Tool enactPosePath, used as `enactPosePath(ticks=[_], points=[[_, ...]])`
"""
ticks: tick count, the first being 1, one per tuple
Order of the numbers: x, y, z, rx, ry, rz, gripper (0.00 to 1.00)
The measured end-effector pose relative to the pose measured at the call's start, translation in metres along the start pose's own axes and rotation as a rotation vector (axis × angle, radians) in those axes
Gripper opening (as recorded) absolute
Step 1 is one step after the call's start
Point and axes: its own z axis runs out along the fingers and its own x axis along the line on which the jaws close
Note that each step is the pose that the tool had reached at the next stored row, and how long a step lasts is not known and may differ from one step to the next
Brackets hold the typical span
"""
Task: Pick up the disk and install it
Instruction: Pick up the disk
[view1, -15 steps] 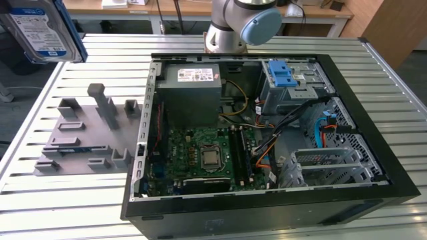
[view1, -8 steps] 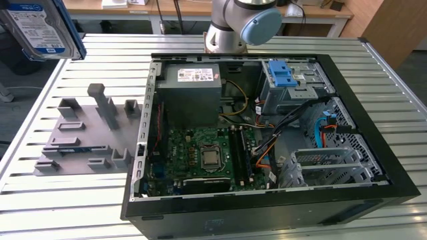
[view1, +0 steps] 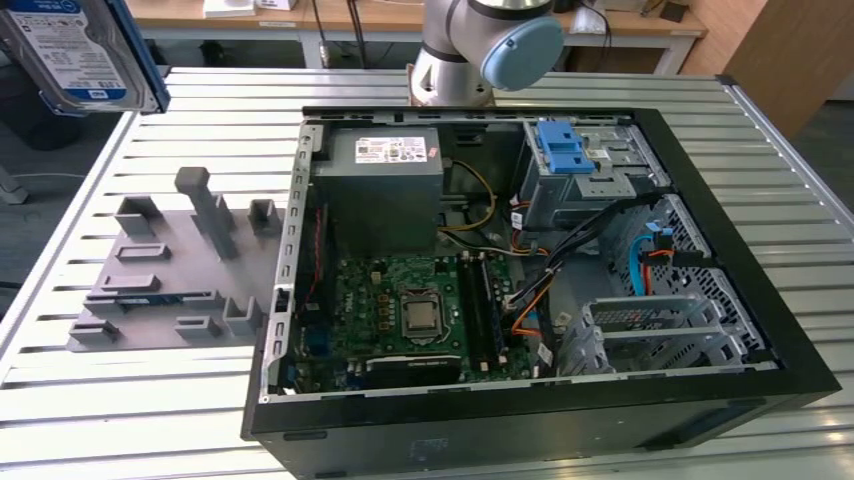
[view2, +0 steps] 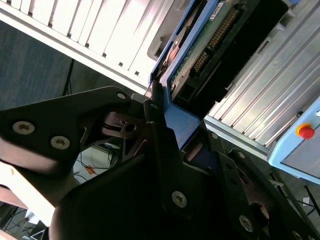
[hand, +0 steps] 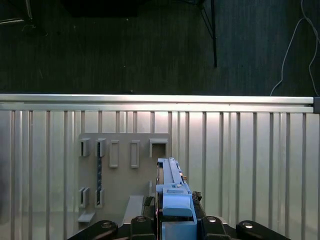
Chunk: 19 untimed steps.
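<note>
Disk (view1: 78, 50), a flat silver-grey hard drive with a blue-and-white label in a blue plastic carrier, raised clear of the slatted metal desk (view1: 134, 400) on the exterior view's left, well apart from the open black computer case (view1: 534, 420). Clamped at the carrier between the narrow-set black fingers (view2: 155, 105) of the hand (view2: 175, 127). Inside the case: a grey power supply box with a white label (view1: 380, 180), a green motherboard (view1: 400, 310), a metal drive cage with a blue latch (view1: 574, 160), a second bare metal cage (view1: 654, 335), bundled cables (view1: 594, 225). Beside the case, on the desk, a grey moulded fixture plate (view1: 174, 265). Label side on show in the exterior view; green circuit-board underside and connector pins in the second wrist view; thin edge against the fixture plate and desk slats in the first wrist view.
</note>
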Motion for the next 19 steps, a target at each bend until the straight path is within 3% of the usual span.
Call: enactPosePath(ticks=[8, 19], points=[[-0.0002, 0.0, -0.007, 0.0006, 0.0, 0.0, 0.36], [0.0019, 0.0, -0.0076, 0.0007, 0.0, 0.0, 0.36]])
